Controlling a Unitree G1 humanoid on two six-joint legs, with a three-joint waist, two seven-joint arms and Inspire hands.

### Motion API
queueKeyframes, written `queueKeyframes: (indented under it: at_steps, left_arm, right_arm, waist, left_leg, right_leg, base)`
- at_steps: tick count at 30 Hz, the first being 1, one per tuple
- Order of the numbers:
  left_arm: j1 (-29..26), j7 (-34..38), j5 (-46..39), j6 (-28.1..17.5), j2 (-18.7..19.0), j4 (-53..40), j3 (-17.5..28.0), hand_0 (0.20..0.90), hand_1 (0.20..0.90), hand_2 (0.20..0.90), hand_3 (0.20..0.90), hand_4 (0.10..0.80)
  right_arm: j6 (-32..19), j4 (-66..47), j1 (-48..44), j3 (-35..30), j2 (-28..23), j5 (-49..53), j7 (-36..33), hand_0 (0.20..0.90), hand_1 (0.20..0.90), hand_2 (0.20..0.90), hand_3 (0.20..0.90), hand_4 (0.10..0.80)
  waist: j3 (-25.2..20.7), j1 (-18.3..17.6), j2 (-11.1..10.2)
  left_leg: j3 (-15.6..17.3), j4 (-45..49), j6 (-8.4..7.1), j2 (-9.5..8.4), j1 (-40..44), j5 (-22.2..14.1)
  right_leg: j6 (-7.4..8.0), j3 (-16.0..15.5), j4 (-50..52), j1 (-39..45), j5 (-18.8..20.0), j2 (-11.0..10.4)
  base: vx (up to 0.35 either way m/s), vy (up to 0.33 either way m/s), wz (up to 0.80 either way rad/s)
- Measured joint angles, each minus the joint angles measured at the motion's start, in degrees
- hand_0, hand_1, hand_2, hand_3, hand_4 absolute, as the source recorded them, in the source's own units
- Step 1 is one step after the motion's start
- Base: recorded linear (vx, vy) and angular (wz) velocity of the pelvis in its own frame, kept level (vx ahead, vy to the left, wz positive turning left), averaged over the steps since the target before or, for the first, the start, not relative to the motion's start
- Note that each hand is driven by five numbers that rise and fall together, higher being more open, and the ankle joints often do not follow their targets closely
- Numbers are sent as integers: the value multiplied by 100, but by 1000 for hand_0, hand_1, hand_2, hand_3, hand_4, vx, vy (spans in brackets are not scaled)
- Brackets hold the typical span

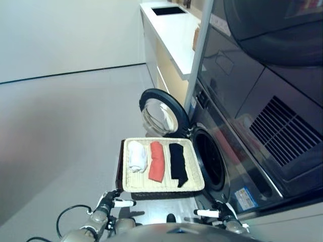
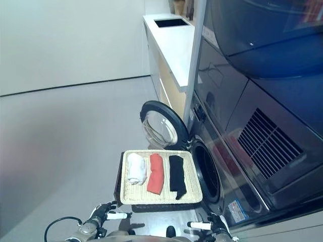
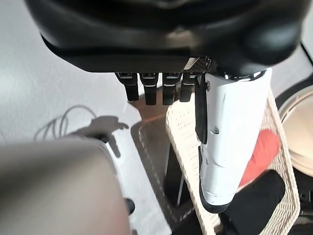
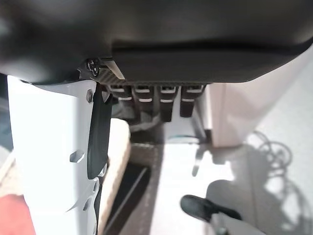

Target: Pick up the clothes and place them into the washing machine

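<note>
Tray [image 1: 198, 177] of woven wicker sits on a dark stand on the floor, right in front of the washer [image 1: 237, 151]. All places below are rel. to the tray.

On it, three rolled clothes lie side by side, none touching the next: white roll [image 1: 137, 156] on the side away from the washer, red roll [image 1: 157, 161] in the middle, black roll [image 1: 177, 164] nearest the washer. All three lie lengthwise, running from the tray's near edge toward its far edge.

Just beyond the tray's washer-side edge is the drum opening [image 1: 209, 159], dark inside. The round door [image 1: 160, 113] stands swung open past the tray's far edge, glass facing out.

Left hand [image 1: 112, 200] hangs low just off the tray's near corner on the side away from the washer. Its wrist view shows fingers [image 3: 153, 89] straight, white-covered thumb out, nothing held; not touching the tray.

Right hand [image 1: 218, 212] hangs low off the near corner on the washer side. Fingers [image 4: 166, 105] straight too, thumb extended, empty, clear of the tray.

Counter [image 1: 174, 30] runs along the wall well beyond the tray's far edge.
</note>
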Motion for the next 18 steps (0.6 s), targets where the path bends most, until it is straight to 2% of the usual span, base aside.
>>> queueKeyframes:
  at_steps: [2,3,4,5,6,7,8,9,11,13,15,16,17,18]
  left_arm:
    - [13,9,-28,0,-67,-26,24,900,900,900,900,800]
    - [27,-5,-20,3,-73,-27,8,900,900,900,900,800]
    - [93,-3,-18,2,-112,-33,10,900,900,900,900,800]
    - [137,-1,-24,15,-120,-32,21,900,900,900,900,800]
    - [171,5,-20,17,-105,-58,20,900,900,900,900,800]
    - [188,6,-14,17,-87,-70,20,900,900,900,900,800]
    - [243,14,-6,13,-81,-94,18,900,900,900,900,800]
    - [259,18,-3,13,-49,-95,19,900,900,900,900,800]
    - [276,29,2,22,-25,-95,18,900,900,900,900,800]
    - [303,38,5,28,-6,-95,13,900,900,900,900,800]
    - [327,44,1,24,92,-94,8,900,900,900,900,800]
    - [353,51,0,26,183,-90,11,900,900,900,900,800]
    - [401,64,-20,27,239,-90,45,900,900,900,900,800]
    - [444,72,-46,31,263,-78,79,900,900,900,900,800]
  right_arm:
    - [-1,32,32,-8,-2,16,-7,900,900,900,900,800]
    - [-2,32,15,-3,-6,17,-7,900,900,900,900,800]
    - [-15,15,6,2,-40,17,-8,900,900,900,900,800]
    - [-15,9,-14,9,-35,20,-9,900,900,900,900,800]
    - [-19,6,11,8,-18,19,-2,900,900,900,900,800]
    - [12,28,38,0,4,19,1,900,900,900,900,800]
    - [13,36,86,5,11,18,3,900,900,900,900,800]
    - [7,38,128,9,31,18,11,900,900,900,900,800]
    - [6,72,120,-10,50,19,12,900,900,900,900,800]
    - [5,65,64,-40,64,21,15,900,900,900,900,800]
    - [1,62,13,-46,120,23,19,900,900,900,900,800]
    - [-2,-1,-31,-84,152,24,23,900,900,900,900,800]
    - [-14,-53,-29,-119,170,41,21,900,900,900,900,800]
    - [-11,-50,-59,-150,163,82,17,900,900,900,900,800]
  waist:
    - [-35,36,95]
    - [-64,43,137]
    - [-119,49,282]
    - [-145,28,309]
    - [-169,23,308]
    - [-190,28,288]
    - [-233,30,344]
    - [-296,21,286]
    - [-299,37,321]
    - [-258,33,398]
    - [-236,57,364]
    - [-215,46,325]
    - [-238,43,279]
    - [-235,30,287]
  left_leg:
    - [-128,-169,0,52,89,23]
    - [-91,-129,28,13,171,6]
    - [-93,-105,181,-17,279,-159]
    - [-83,-157,404,-93,294,74]
    - [67,-241,524,-173,384,143]
    - [189,-313,609,-274,497,195]
    - [290,-370,732,-335,515,233]
    - [333,-404,793,-452,577,207]
    - [420,-435,944,-610,661,149]
    - [462,-439,1049,-651,742,188]
    - [495,-442,1092,-700,839,129]
    - [510,-445,1090,-701,836,113]
    - [483,-442,1059,-729,807,78]
    - [393,-443,1048,-716,810,77]
  right_leg:
    - [25,177,3,-11,-12,96]
    - [70,233,4,-36,-42,94]
    - [136,306,0,-50,-44,147]
    - [209,360,4,-58,-52,79]
    - [357,410,5,-45,-92,-27]
    - [408,406,17,-43,-66,-156]
    - [542,421,25,-39,-47,-254]
    - [599,407,37,-31,-18,-379]
    - [853,440,434,-192,-127,-516]
    - [1013,415,1016,-403,-387,-550]
    - [1110,352,1396,-591,-524,-561]
    - [1003,32,1334,-564,-606,-653]
    - [955,-129,1124,-453,-593,-689]
    - [928,-156,885,-321,-509,-659]
  base:
    - [176,145,-29]
    - [139,145,-64]
    - [119,126,-73]
    - [226,242,-71]
    - [157,159,-61]
    - [155,178,-55]
    - [79,109,-42]
    - [138,193,-30]
    - [73,137,-18]
    - [7,53,-7]
    - [128,-9,-7]
    - [205,-65,-6]
    - [246,-91,14]
    - [175,-69,13]
